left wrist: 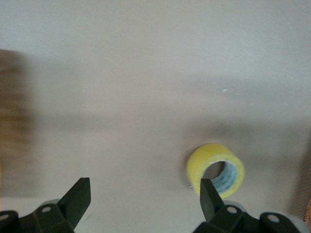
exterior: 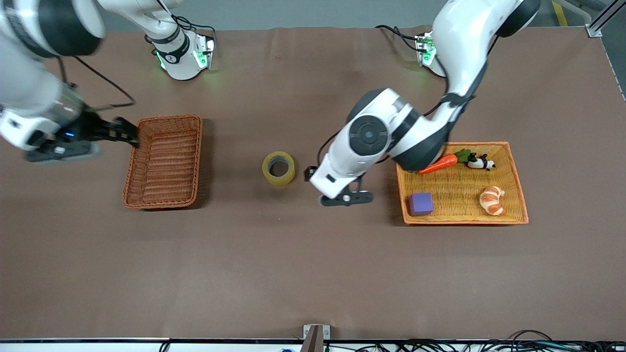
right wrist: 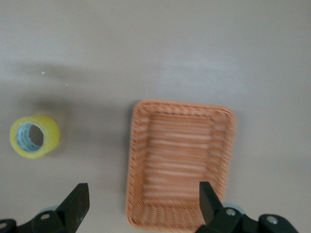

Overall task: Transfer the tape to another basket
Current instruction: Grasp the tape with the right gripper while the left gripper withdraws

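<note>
Tape (exterior: 279, 168) sits mid-frame on the table (exterior: 303, 269). Left gripper (exterior: 346, 198), jaws apart, is just beside it; right gripper (exterior: 128, 133), jaws apart, is at the basket (exterior: 165, 161), frame left.

The tape (exterior: 278, 168) lies alone on the table cloth (exterior: 293, 274), flat, with bare cloth all round it. Between it and the reddish-brown wicker basket (exterior: 165, 161) the cloth lies open. On the tape's other flank the left gripper (exterior: 346, 198) hangs beside it with fingers spread, the arm's bulky wrist crowding the gap to the orange-yellow tray basket (exterior: 462, 215). The right gripper (exterior: 124, 132), fingers spread, sits at the wicker basket's outer rim; the basket's inside holds nothing.
</note>
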Controlling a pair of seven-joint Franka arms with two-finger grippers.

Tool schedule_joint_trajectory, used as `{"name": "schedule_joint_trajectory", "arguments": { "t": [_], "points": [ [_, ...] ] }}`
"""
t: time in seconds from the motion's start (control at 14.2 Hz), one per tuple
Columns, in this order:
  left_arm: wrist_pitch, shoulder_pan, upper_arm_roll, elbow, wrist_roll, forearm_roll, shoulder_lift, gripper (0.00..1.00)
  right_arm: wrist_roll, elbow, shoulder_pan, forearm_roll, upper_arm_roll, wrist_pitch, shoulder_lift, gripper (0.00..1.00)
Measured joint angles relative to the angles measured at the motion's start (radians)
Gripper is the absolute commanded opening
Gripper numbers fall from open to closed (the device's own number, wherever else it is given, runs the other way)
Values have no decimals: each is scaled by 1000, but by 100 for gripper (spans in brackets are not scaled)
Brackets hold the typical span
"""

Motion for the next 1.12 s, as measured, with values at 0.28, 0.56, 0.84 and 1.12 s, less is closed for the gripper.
{"name": "schedule_joint_trajectory", "arguments": {
  "t": [0.28, 0.56, 0.84, 1.12],
  "points": [
    [-100, 129, 5, -52, 96, 40, -116, 100, 281, -86, 75, -4, 162, 184, 93, 100],
    [-105, 214, 43, -135, 229, 56, -228, 100, 550, -133, 115, -64, 302, 318, 222, 100],
    [-103, 215, 173, -237, 421, 56, -347, 100, 707, -138, 176, -138, 317, 458, 407, 100],
    [-78, 216, 319, -344, 605, -13, -480, 100, 711, -138, 179, -173, 314, 520, 491, 100]
  ]
}}
